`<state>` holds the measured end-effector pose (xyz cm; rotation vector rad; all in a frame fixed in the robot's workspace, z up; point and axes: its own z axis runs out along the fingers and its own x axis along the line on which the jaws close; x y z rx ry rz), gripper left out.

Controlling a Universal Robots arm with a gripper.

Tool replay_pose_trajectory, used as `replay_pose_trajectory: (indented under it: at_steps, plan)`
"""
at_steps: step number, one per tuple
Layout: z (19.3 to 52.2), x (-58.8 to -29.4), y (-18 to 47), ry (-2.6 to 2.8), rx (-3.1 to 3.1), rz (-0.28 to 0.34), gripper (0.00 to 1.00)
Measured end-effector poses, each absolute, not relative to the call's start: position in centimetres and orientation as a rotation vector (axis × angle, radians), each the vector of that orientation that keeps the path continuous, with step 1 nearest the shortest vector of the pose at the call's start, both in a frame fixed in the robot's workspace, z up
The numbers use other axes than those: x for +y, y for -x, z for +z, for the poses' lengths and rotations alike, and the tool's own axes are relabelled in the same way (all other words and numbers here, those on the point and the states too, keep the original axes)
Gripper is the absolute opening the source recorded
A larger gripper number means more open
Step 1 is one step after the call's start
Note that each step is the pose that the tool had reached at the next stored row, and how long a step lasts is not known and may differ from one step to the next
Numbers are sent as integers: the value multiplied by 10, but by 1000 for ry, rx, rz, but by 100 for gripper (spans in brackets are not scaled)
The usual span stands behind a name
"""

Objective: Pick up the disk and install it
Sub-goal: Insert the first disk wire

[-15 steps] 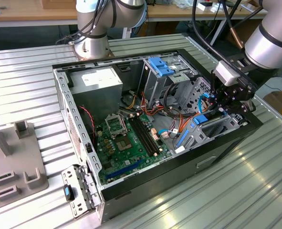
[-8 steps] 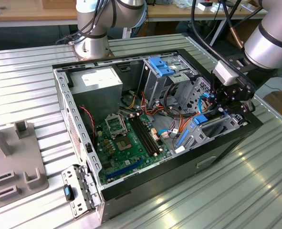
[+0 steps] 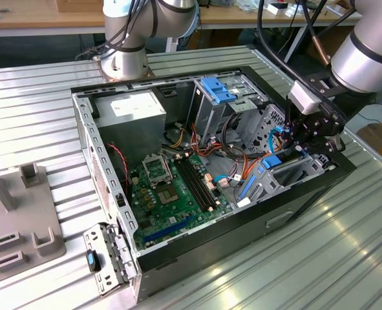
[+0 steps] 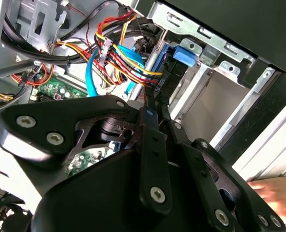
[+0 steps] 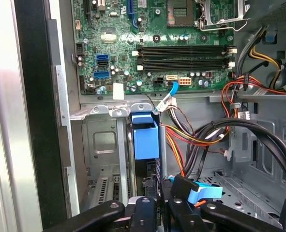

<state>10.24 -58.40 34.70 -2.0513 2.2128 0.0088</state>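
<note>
While the computer case point(image 3: 87, 135) lies open on the ribbed metal table point(image 3: 35, 116), the arm reaches down into it near the case's front edge, on the exterior view's right. The gripper point(image 3: 305, 139) hangs low over the grey metal cage point(image 3: 293, 182) in that corner of the case. The disk point(image 3: 275, 161) stands on its thin edge inside this cage, and you can see its bright blue rail and a bit of its black body. In the first wrist view the gripper point(image 5: 160, 212) is at the disk point(image 5: 145, 137), whose blue end points at the green board point(image 5: 133, 29). In the second wrist view the gripper point(image 4: 147, 113) lines up with the disk point(image 4: 183, 54), which sits between the cage's grey walls. I cannot tell if the gripper is squeezing the disk or has let go, since the black parts run together there. Red, yellow and black wires point(image 5: 191, 130) loop right beside the disk. The green board point(image 3: 171, 194) covers the middle of the case floor. A grey box with a white label point(image 3: 136, 110) sits in the far corner of the case, by the arm's round base point(image 3: 123, 61). A light blue latch point(image 3: 216, 89) sits on top of another cage along the far edge. A grey holder point(image 3: 22, 219) rests at the table's edge on the exterior view's left, well apart from the case.
</note>
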Motion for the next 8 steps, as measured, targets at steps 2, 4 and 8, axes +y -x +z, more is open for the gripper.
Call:
replay_pose_trajectory:
  at_steps: [2, 4, 8]
  plan:
    - [347, -584, -102, 2049, 2215, 9, 16]
    - [347, -584, -102, 2048, 2216, 9, 16]
    - [347, -582, -104, 2048, 2216, 9, 16]
